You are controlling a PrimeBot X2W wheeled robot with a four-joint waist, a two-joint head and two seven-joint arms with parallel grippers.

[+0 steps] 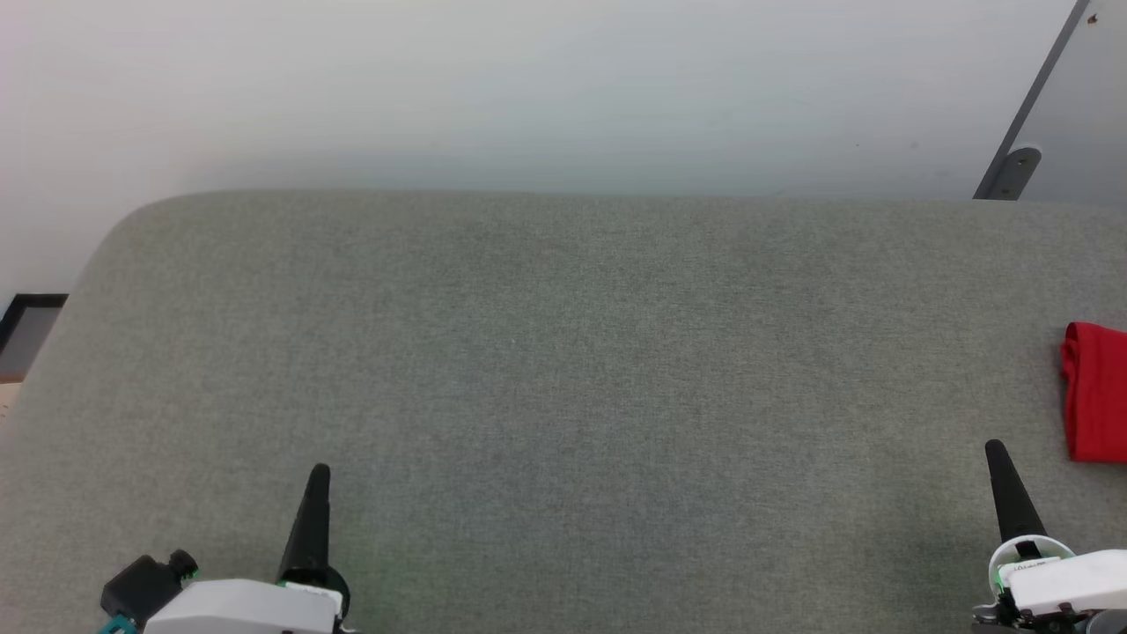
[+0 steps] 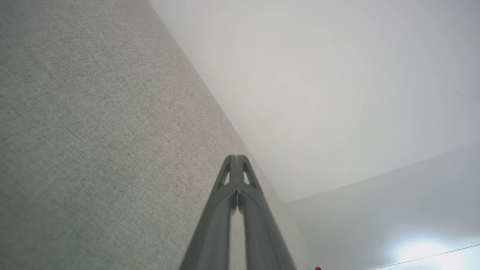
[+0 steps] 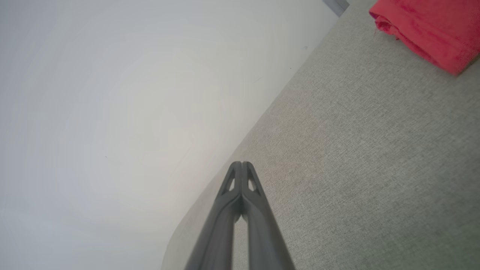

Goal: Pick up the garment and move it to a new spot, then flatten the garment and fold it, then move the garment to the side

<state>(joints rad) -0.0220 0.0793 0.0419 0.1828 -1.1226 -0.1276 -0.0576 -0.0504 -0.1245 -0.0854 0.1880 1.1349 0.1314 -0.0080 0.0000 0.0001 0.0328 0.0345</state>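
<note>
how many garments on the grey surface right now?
1. The garment lies folded at the right edge of the grey surface, partly cut off by the head view's frame, ahead and to the right of the right gripper. Others could lie outside the frame.

Fig. 1. The two end-effectors of my rig, seen through its cameras.
My left gripper (image 1: pixel 319 477) and right gripper (image 1: pixel 996 451) each carry long, dark grey tapered fingers (image 2: pixel 215 225) with triangular cut-outs near the tips. Each wrist wears a glossy white plastic housing (image 1: pixel 246 608) edged in green, and the left one also has a black knobbed fitting (image 1: pixel 145 581).
</note>
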